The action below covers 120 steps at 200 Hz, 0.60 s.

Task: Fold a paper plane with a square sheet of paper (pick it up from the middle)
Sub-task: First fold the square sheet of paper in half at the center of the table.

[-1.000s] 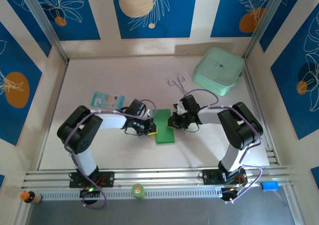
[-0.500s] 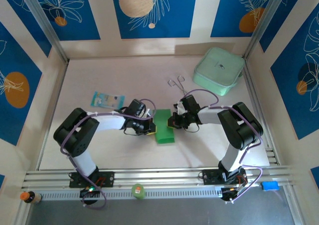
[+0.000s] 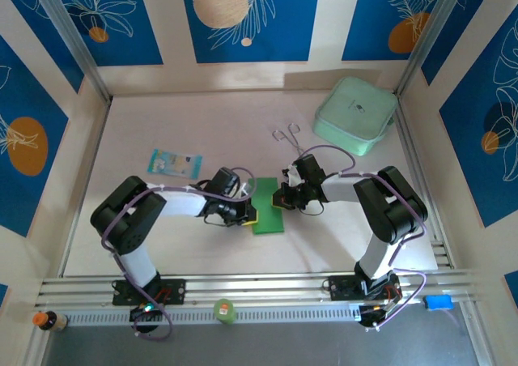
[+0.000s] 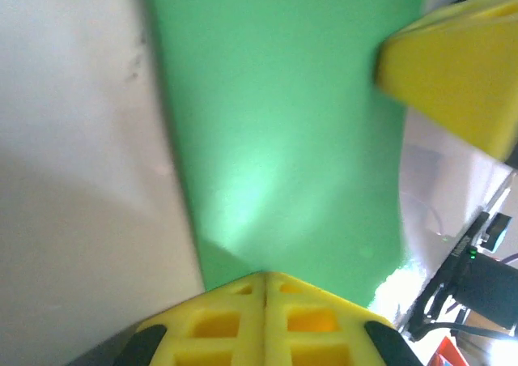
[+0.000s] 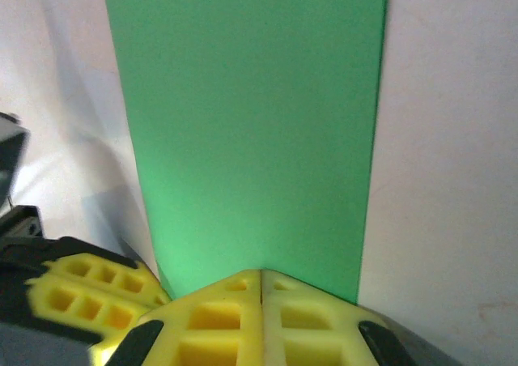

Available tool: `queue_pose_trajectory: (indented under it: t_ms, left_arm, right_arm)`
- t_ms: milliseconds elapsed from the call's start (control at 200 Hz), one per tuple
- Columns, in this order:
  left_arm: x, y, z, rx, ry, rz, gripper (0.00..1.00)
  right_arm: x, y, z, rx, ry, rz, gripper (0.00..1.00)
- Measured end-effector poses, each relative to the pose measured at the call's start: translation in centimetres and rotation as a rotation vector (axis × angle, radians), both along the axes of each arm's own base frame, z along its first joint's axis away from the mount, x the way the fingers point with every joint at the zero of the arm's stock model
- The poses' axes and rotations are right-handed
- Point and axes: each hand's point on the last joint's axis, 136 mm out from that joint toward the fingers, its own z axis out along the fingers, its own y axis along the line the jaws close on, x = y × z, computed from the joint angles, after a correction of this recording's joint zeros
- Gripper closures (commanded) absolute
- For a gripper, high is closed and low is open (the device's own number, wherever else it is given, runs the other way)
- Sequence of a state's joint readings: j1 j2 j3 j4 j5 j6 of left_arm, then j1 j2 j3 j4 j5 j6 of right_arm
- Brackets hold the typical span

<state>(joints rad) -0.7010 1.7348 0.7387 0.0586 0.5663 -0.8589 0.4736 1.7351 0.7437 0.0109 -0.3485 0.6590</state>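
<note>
The square sheet of paper lies flat on the white table as a narrow bright-green rectangle, between the two grippers. My left gripper is shut, its yellow tips resting on the sheet's left edge. My right gripper is shut too, tips pressed on the sheet's right edge. In the left wrist view the green paper stretches ahead, with the right gripper's fingers at its far side. In the right wrist view the paper runs straight ahead and the left gripper's fingers sit at the lower left.
A pale mint-green box stands at the back right. A small light-blue packet lies behind the left arm. A thin metal tool lies behind the right gripper. Walls enclose the table on three sides.
The left arm's elbow has shifted a little and its gripper has edged slightly toward the near end of the paper. The right arm and the paper have stayed put.
</note>
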Motion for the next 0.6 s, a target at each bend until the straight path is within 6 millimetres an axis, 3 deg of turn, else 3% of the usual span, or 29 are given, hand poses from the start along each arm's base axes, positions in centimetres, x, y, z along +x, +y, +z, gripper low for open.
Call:
queue_pose_trajectory:
  t_ms: [405,600]
  left_arm:
    - [-0.2,0.9,0.5,0.041,-0.051,-0.012,0.92]
    - [-0.3,-0.3,1.7,-0.015,-0.031,0.003,0.92]
  right_arm:
    - [0.0,0.0,0.0,0.0,0.0,-0.001,1.0]
    - [-0.1,-0.1,0.0,0.0,0.003,-0.005,1.0]
